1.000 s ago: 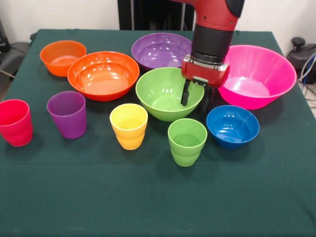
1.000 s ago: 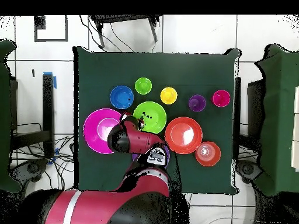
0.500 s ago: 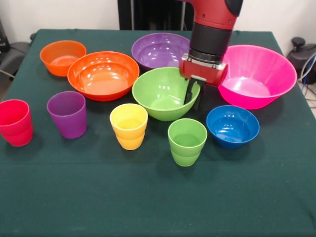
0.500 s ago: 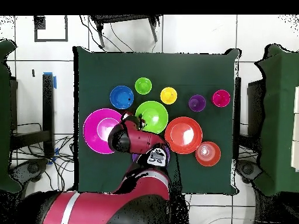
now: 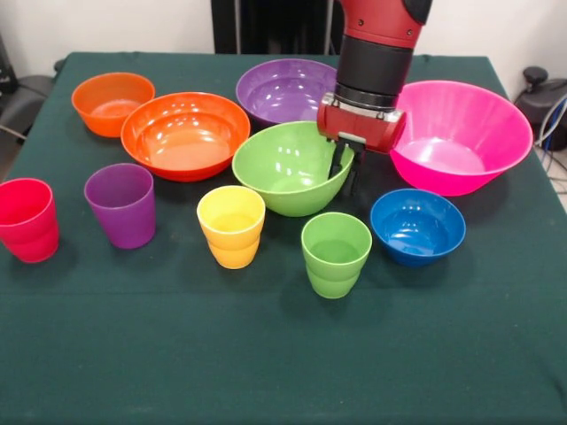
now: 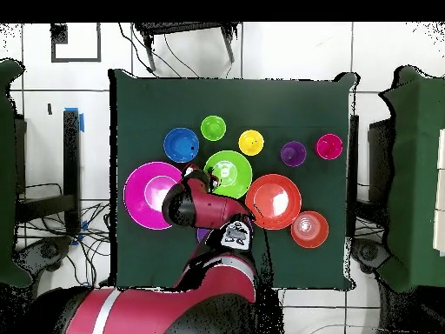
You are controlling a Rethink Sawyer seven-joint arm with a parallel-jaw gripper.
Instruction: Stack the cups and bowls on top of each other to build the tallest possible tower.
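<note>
**Gripper on the green bowl's rim**

The black-fingered gripper (image 5: 344, 168) under the red arm pinches the right rim of the glossy lime green plastic bowl (image 5: 288, 168), which sits tilted at frame centre; it seems lifted, though its underside is hard to see. Right of it stands the big pink bowl (image 5: 461, 133), behind it the purple bowl (image 5: 283, 88), left the large orange bowl (image 5: 184, 133). Below stand the yellow ribbed cup (image 5: 231, 226), the green cup (image 5: 336, 253) and the small blue bowl (image 5: 417, 226).

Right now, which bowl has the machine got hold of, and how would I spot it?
Start at the big pink bowl on the green table; the red arm's gripper is just beside it. The lime green bowl pinched there by its rim is the one. Unlike its neighbours, it sits tilted, between the purple bowl and the green cup.
</note>
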